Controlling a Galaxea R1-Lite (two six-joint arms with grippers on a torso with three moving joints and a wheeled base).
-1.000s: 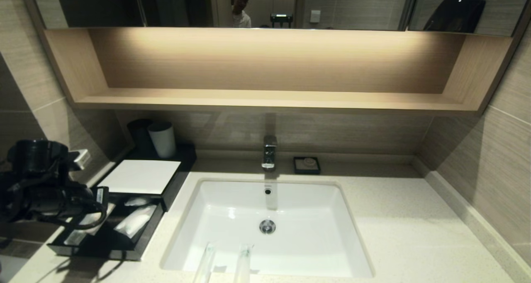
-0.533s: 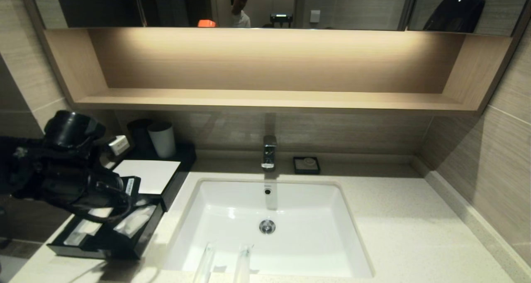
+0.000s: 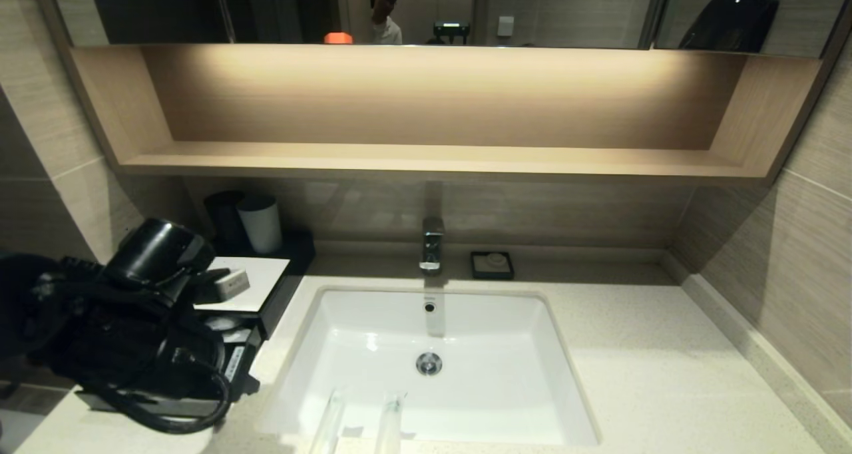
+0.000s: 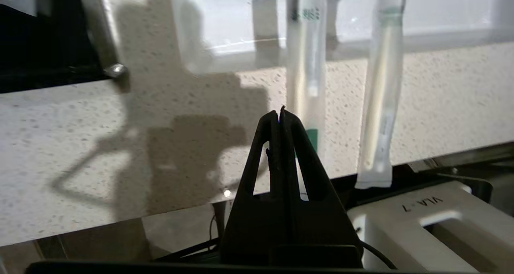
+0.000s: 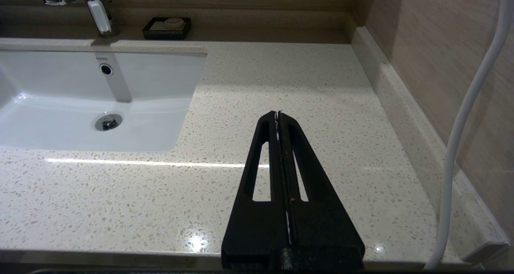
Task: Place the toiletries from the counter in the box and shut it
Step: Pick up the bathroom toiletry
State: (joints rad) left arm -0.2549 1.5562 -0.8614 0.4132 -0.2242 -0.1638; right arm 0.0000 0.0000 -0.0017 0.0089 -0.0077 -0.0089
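Two long clear-wrapped toiletries lie side by side on the counter (image 3: 665,374), reaching over the sink's front rim: the left one (image 3: 329,419) and the right one (image 3: 390,417). In the left wrist view one (image 4: 306,65) carries a green mark and the other (image 4: 381,105) lies beside it. My left gripper (image 4: 280,112) is shut and empty, hovering over the counter just short of the green-marked packet. My left arm (image 3: 133,334) hangs over the black box (image 3: 256,287), covering most of its pulled-out drawer (image 3: 241,364). My right gripper (image 5: 278,114) is shut and empty above the right counter.
The white sunken sink (image 3: 373,307) fills the middle, with the faucet (image 3: 432,244) behind it. A small black soap dish (image 3: 492,265) sits at the back. A light grey cup (image 3: 261,223) stands behind the box. A wooden shelf (image 3: 432,158) overhangs. A wall (image 3: 765,254) bounds the right.
My left arm has swung right and forward from beside the box to over the open drawer, now hiding the white sachets in it. The packets have not moved.
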